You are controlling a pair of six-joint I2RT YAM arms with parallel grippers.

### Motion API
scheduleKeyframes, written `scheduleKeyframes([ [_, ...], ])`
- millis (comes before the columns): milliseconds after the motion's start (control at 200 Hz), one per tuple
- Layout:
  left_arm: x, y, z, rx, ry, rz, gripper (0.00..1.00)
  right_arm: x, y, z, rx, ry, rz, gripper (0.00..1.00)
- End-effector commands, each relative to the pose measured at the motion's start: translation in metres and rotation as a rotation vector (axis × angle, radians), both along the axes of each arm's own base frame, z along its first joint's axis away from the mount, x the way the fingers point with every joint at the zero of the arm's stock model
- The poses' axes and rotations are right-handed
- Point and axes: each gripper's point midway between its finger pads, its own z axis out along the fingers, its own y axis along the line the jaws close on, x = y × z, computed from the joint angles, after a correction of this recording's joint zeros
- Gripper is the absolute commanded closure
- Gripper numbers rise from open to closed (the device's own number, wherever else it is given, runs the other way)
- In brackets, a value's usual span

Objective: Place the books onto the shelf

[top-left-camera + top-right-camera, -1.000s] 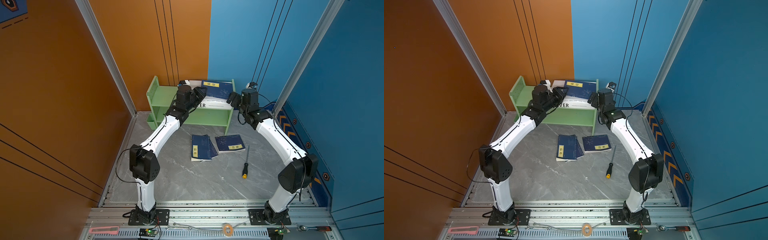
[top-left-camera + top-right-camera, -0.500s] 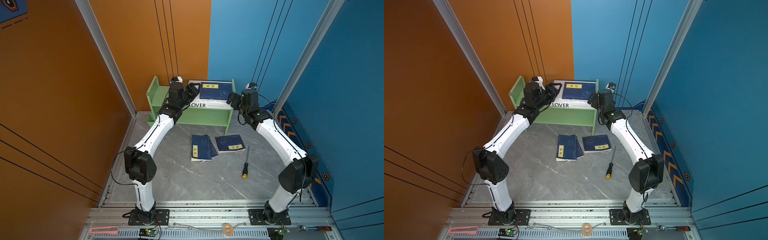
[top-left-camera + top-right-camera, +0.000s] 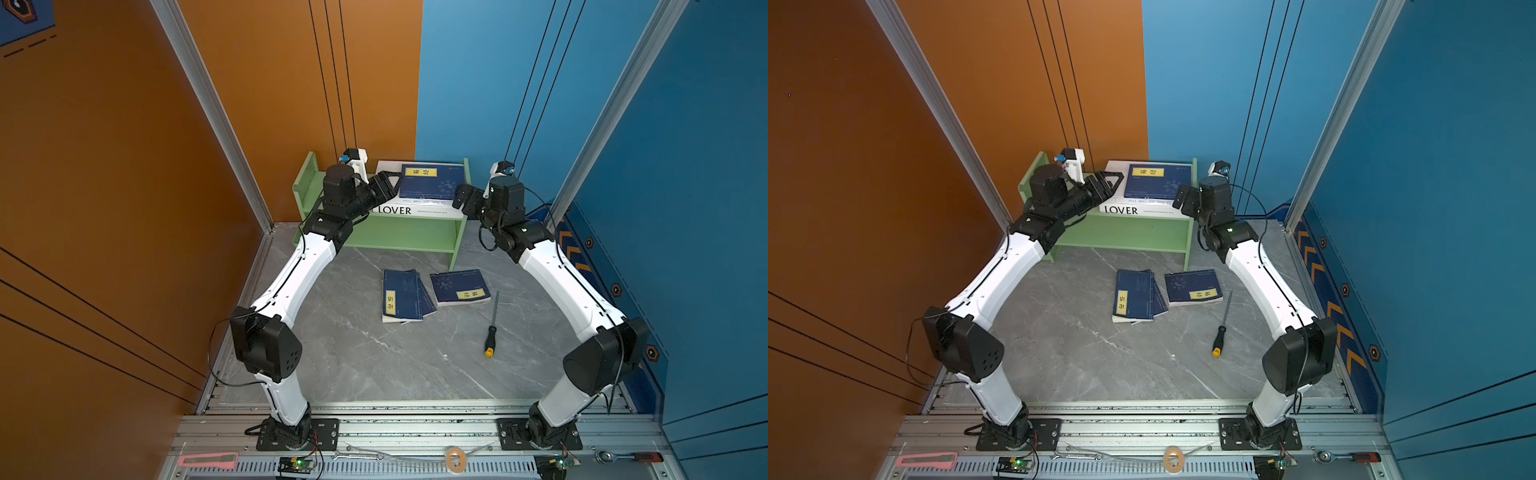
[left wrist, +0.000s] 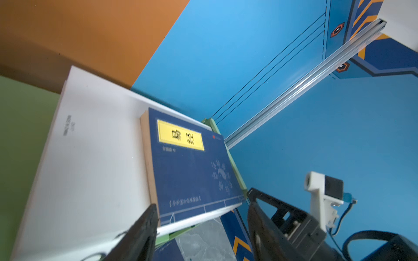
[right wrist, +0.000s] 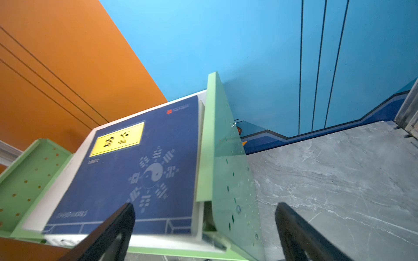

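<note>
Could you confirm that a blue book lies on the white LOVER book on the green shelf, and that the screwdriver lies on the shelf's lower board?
No: the screwdriver lies on the grey table in front of the green shelf, as both top views show; the rest is right.

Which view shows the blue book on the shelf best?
The right wrist view: the blue book fills much of it, yellow label and emblem plain. The left wrist view shows it smaller and slanted; both top views show it small and far.

Left hand, right hand: jaws apart
</note>
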Motion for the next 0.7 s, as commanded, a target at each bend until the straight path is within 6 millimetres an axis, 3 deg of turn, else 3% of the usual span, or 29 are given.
scheduleKeyframes([
  [0,-0.034,0.010,0.031,0.036,-0.140,-0.033,0.33,-0.037,0.008,0.051,-0.001,-0.141,0.077,0.01],
  [85,-0.053,0.016,0.027,0.061,-0.155,-0.035,0.29,-0.059,0.012,0.054,-0.003,-0.150,0.108,0.01],
  [150,-0.067,0.021,0.016,0.082,-0.148,-0.030,0.28,-0.075,0.013,0.045,-0.017,-0.129,0.115,0.00],
  [315,-0.102,0.038,-0.024,0.139,-0.119,0.042,0.25,-0.111,0.014,-0.013,0.018,0.012,0.105,0.00],
  [466,-0.133,0.041,-0.082,0.231,-0.057,0.081,0.22,-0.147,0.023,-0.069,0.058,0.119,0.096,0.00],
  [506,-0.139,0.038,-0.112,0.268,-0.004,0.074,0.22,-0.154,0.027,-0.082,0.076,0.139,0.101,0.00],
  [681,-0.150,0.023,-0.195,0.311,0.183,0.043,0.25,-0.163,0.051,-0.137,0.139,0.234,0.125,0.00],
  [696,-0.151,0.023,-0.202,0.316,0.196,0.044,0.25,-0.169,0.060,-0.142,0.132,0.250,0.149,0.00],
])
